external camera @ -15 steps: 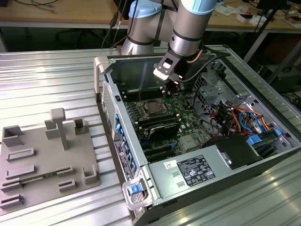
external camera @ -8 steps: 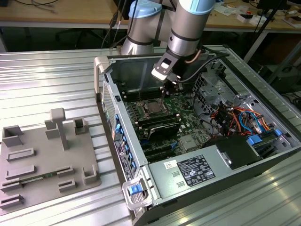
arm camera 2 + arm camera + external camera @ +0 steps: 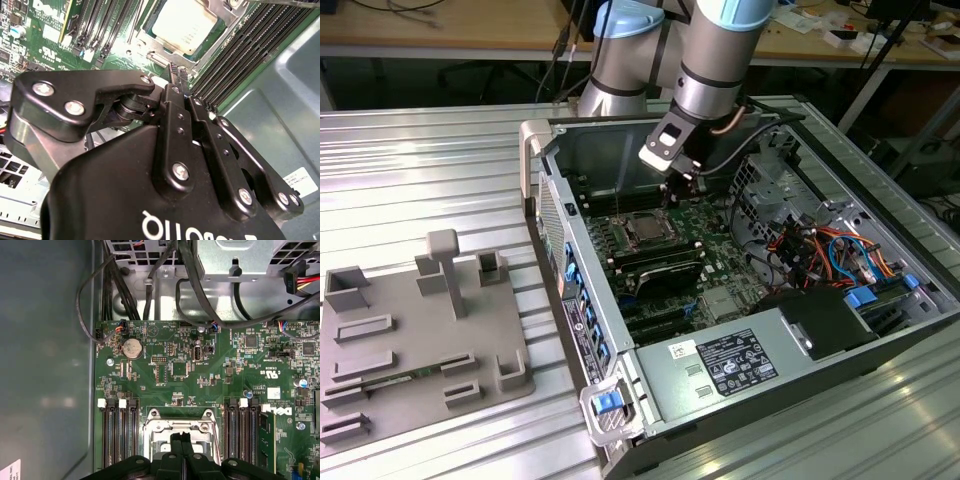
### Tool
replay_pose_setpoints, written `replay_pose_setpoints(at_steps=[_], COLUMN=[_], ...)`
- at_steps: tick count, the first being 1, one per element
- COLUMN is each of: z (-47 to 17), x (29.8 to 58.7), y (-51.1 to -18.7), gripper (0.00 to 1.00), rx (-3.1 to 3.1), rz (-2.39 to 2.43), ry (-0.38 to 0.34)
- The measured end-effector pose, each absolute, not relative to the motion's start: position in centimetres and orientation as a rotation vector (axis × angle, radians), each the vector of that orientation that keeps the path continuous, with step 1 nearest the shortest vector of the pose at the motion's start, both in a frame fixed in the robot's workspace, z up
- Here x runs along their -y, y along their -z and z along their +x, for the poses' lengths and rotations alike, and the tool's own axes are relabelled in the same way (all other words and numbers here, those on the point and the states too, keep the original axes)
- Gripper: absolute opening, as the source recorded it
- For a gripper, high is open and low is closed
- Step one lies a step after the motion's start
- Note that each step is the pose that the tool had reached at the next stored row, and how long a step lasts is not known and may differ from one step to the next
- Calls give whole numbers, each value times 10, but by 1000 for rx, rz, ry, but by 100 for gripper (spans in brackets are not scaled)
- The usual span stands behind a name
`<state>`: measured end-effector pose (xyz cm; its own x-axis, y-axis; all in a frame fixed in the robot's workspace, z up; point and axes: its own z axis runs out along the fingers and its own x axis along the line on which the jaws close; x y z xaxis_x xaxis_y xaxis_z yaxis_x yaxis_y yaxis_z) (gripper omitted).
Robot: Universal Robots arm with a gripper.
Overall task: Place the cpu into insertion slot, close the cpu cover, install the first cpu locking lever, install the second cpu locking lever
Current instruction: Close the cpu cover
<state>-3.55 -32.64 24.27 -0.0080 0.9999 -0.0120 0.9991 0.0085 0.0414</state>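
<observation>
Second wrist view: the small flat square cpu (image 3: 185, 25), with a smooth, matt silver-grey metal top, lies flat inside the small square dark insertion slot (image 3: 159, 59) with its silver metal rim, so the first step looks done. The cpu cover (image 3: 224, 14), a thin silver sheet-metal frame with a square cut-out middle, appears to lie down around the chip on the insertion slot. I judge it closed, though its hinge edge is hard to make out. Whether either thin wire locking lever beside the insertion slot is latched I cannot tell, so those two steps may be left. The black metal gripper (image 3: 177, 75) hovers just above one edge of the insertion slot, its two narrow ribbed fingertips pressed nearly together and holding nothing. In the first wrist view the gripper (image 3: 181, 440) sits over the insertion slot (image 3: 150, 426) in the same way. Long narrow black plastic memory slots (image 3: 120, 432) run on both sides of the insertion slot, and the glossy green motherboard (image 3: 170, 375) spreads around it, studded with tiny components. In the exterior view the gripper (image 3: 682, 188) hangs just beyond the insertion slot, inside the grey steel computer case (image 3: 620, 150).
</observation>
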Motion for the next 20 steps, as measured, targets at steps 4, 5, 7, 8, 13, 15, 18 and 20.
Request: replay_pose_setpoints(at_steps=[4, 5, 7, 8, 13, 15, 18, 20], z=[-38, -38, -38, -38, -38, -38, -39, -44], x=[326, 326, 326, 326, 326, 326, 326, 326], y=[-243, -243, -243, -243, -243, -243, -243, -243], gripper=[11, 11, 11, 11, 11, 11, 11, 11], rx=[-2204, -2204, -2204, -2204, -2204, -2204, -2204, -2204], rz=[2186, 2185, 2185, 2186, 2186, 2186, 2186, 2186], ry=[-33, -33, -33, -33, -33, -33, -33, -33])
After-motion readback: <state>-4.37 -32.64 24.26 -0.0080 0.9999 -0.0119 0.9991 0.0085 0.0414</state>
